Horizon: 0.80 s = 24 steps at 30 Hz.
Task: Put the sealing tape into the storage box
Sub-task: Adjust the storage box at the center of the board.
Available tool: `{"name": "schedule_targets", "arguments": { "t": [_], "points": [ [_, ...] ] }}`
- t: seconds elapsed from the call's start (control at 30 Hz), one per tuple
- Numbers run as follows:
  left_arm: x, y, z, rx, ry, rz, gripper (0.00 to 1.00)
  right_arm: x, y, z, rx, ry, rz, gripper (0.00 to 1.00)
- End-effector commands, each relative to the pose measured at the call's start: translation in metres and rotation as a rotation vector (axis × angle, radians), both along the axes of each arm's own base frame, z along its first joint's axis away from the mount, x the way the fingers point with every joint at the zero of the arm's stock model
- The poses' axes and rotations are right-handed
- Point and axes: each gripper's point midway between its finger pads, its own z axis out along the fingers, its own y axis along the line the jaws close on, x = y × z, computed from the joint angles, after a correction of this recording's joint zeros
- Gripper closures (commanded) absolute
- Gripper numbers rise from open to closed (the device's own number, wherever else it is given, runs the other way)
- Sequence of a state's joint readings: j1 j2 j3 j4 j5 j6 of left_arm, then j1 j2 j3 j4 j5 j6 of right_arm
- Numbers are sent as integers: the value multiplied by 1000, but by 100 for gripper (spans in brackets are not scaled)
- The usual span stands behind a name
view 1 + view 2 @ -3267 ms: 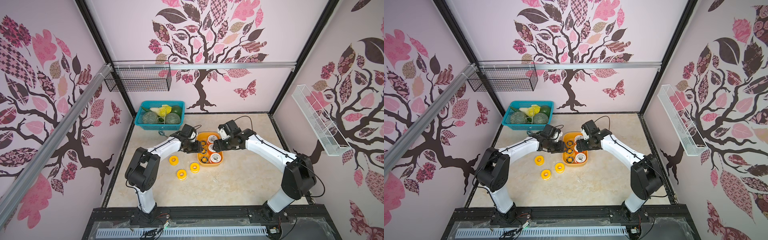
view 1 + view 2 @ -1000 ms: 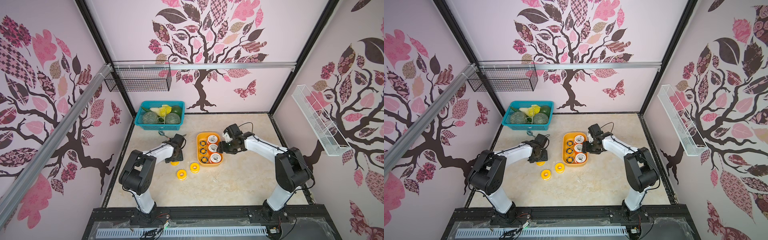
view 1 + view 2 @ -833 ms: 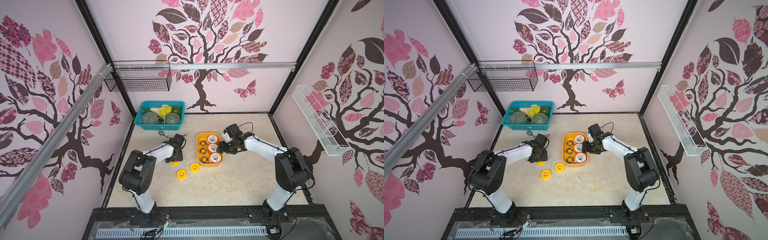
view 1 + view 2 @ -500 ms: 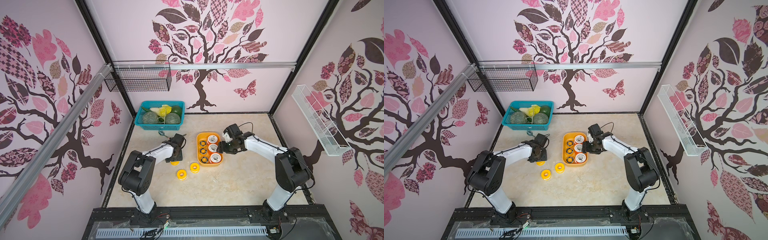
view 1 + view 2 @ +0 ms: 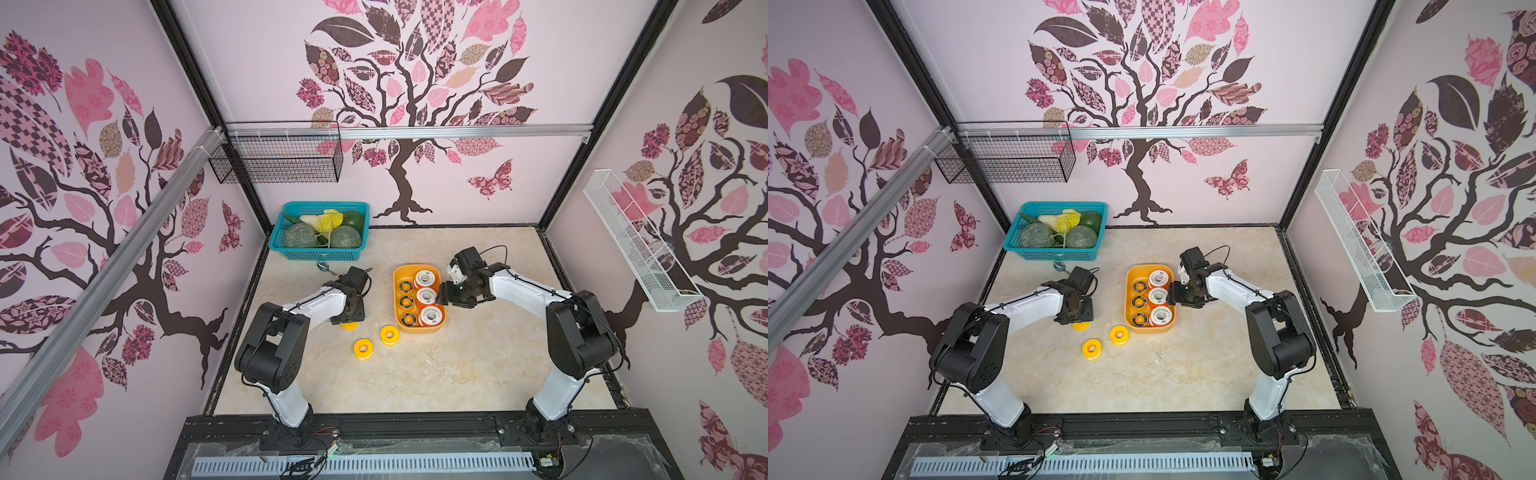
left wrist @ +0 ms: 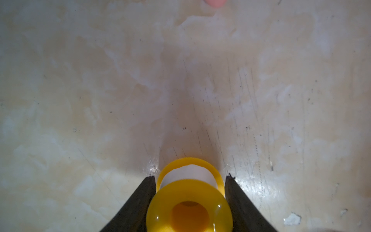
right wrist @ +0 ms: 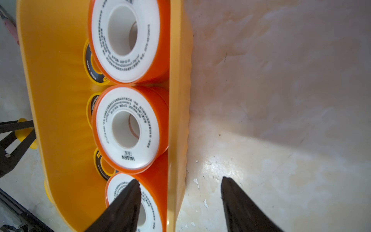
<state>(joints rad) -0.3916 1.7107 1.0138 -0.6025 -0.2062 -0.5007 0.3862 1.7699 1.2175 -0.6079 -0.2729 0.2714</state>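
Yellow sealing tape (image 6: pixel 188 190) sits gripped in the left hand (image 6: pixel 190 177); right hand (image 7: pixel 179 181) open astride the storage box's (image 7: pixel 178 100) wall.

We are looking at a robot test cell in a lab: pale pink walls with a printed tree decal (image 5: pixel 401 166), black metal frame posts (image 5: pixel 197 83), a silver aluminium rail (image 5: pixel 457 131), and two white-and-black robot arms (image 5: pixel 316 301) bolted to a black base beam (image 5: pixel 415 424) beside a beige marble-look floor (image 5: pixel 457 374).
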Motion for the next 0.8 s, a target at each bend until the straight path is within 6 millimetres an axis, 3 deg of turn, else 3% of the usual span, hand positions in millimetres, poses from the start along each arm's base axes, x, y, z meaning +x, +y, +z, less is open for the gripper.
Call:
{"name": "schedule_targets", "arguments": {
  "t": [0.0, 0.37, 0.63, 0.77],
  "points": [
    [8, -4, 21, -23, -45, -8, 43, 16, 5, 10, 36, -31, 7, 34],
    [15, -16, 40, -74, -67, -37, 43, 25, 1, 5, 29, -20, -3, 43],
    [26, -27, 60, -90, -96, -71, 43, 24, 0, 1, 30, -6, 2, 56],
    [32, -35, 69, -96, -106, -89, 43, 24, 1, 1, 33, -3, 1, 68]
  ]
}}
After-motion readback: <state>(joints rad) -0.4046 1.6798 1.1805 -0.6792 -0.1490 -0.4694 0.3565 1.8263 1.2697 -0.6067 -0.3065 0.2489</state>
